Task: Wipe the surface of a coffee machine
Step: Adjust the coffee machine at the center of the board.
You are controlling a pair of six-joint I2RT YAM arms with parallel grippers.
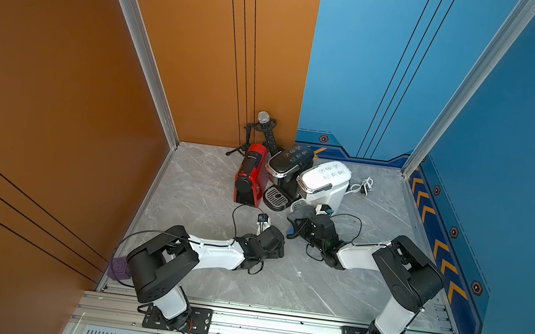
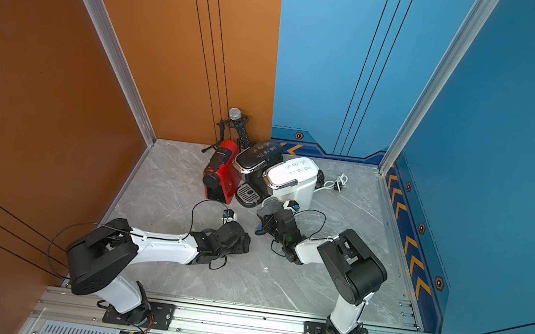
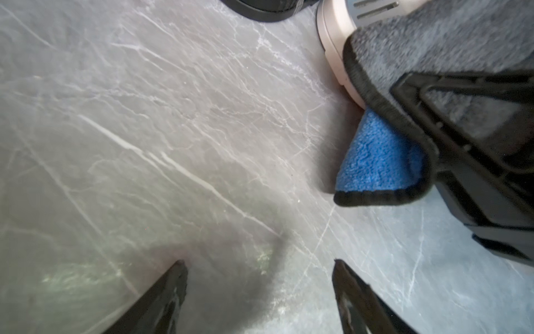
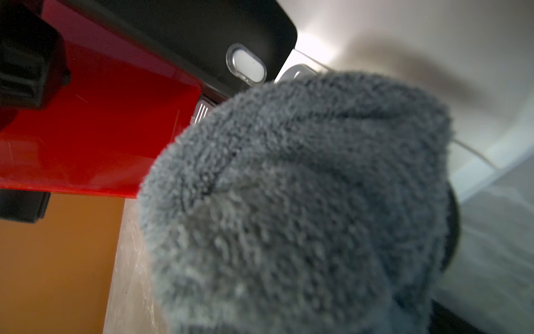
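Three coffee machines stand side by side at the back of the table: a red one (image 1: 251,176), a black one (image 1: 286,170) and a white one (image 1: 325,182). My right gripper (image 1: 301,221) is shut on a grey cloth (image 1: 304,211) with a blue underside (image 3: 375,162). It holds the cloth low against the front base of the white machine (image 3: 332,43). The cloth (image 4: 289,202) fills the right wrist view and hides the jaws, with the red machine (image 4: 101,130) beside it. My left gripper (image 3: 258,264) hangs open and empty over bare table, just left of the cloth.
A microphone on a small tripod (image 1: 264,119) stands behind the red machine by the back wall. A white power cord (image 1: 362,184) lies coiled right of the white machine. A purple object (image 1: 118,267) sits by the left arm's base. Walls enclose three sides.
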